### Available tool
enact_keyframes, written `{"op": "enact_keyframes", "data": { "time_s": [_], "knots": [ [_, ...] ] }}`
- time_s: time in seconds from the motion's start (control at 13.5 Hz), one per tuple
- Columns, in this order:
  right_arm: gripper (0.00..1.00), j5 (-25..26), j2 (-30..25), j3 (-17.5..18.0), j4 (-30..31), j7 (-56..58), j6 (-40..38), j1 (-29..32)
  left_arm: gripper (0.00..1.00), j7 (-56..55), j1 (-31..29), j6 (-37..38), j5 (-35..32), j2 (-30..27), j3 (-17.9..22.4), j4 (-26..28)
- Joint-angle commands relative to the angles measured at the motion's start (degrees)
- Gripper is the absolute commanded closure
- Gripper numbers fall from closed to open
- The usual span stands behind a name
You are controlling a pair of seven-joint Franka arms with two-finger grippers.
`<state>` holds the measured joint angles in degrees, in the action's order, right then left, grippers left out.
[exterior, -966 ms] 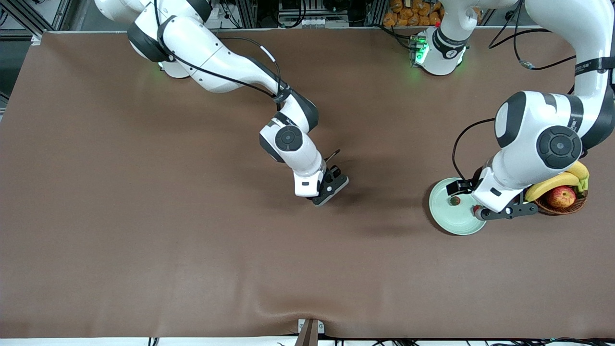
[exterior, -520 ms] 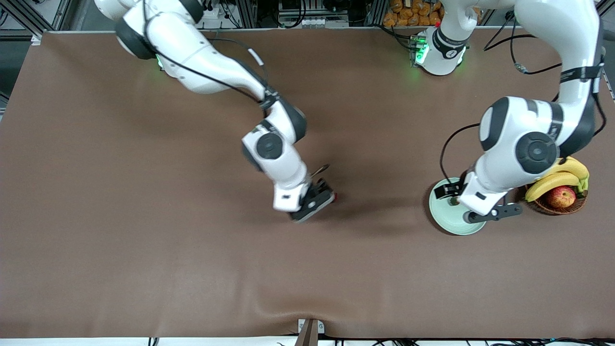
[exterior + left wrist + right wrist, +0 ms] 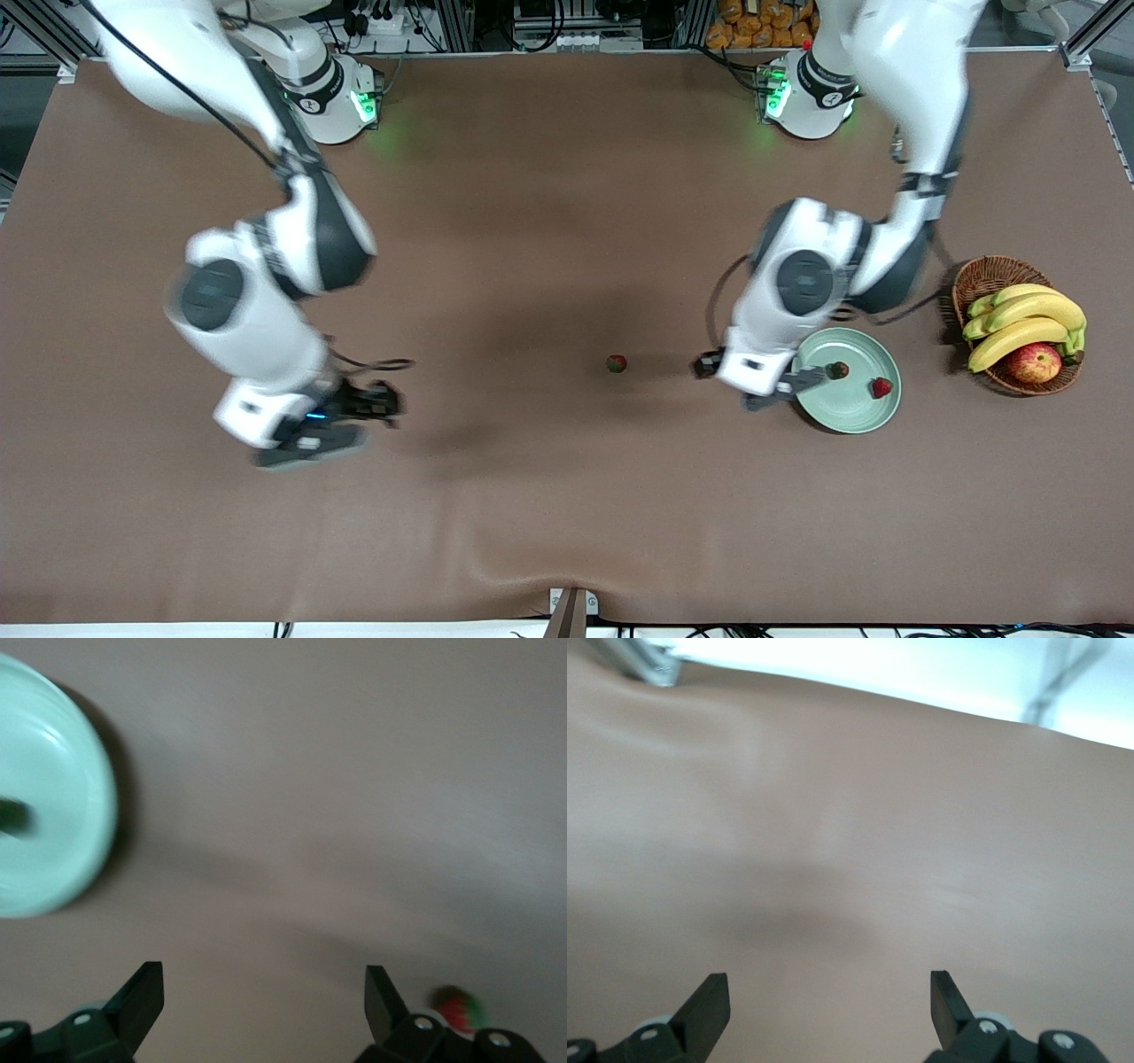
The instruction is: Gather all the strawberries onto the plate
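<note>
Strawberries: three small red berries with green caps — one (image 3: 617,363) lies alone on the bare worktop mid-table; two sit in the plate, one (image 3: 837,370) toward the rim nearest the left pincer, one (image 3: 881,387) toward the basket's end.
Right pincer (image 3: 332,425): over bare worktop toward the right arm's end, well apart from every berry; fingers (image 3: 709,1008) spread wide, holding nothing.
Lone berry: between the two pincers, nearer the plate than the right pincer; in the left wrist view it (image 3: 455,1008) shows just beside one fingertip.
Left pincer (image 3: 764,383): over the worktop at the plate's edge, on the lone berry's side — fingers (image 3: 142,997) wide apart, empty.
Plate (image 3: 850,416): pale mint green, round, on the worktop near the basket.
Basket (image 3: 979,275): brown wicker, holding bananas (image 3: 1019,323) and an apple (image 3: 1034,362), toward the left arm's end.
</note>
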<state>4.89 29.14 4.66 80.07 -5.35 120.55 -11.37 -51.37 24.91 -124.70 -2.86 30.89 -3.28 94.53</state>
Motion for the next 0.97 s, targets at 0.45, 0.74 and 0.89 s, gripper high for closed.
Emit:
{"op": "enact_keyframes", "data": {
  "time_s": [0.45, 0.74, 0.89],
  "knots": [
    [0.00, -6.56, -20.25, -11.52, 8.44, 11.85, -19.80, 5.74, 0.23, -9.62, 10.77, -8.18, -1.80, 13.92, 1.08, -9.28],
    [0.00, -6.56, -26.66, -10.30, 8.52, 11.94, -28.33, 9.60, 0.29, -10.76, 11.91, -9.07, -1.97, 15.77, 1.08, -9.28],
    [0.00, -6.56, -28.51, -7.40, 8.52, 11.15, -30.45, 12.68, 0.36, -10.76, 11.91, -10.29, -1.97, 16.39, 0.99, -9.28]
  ]
}}
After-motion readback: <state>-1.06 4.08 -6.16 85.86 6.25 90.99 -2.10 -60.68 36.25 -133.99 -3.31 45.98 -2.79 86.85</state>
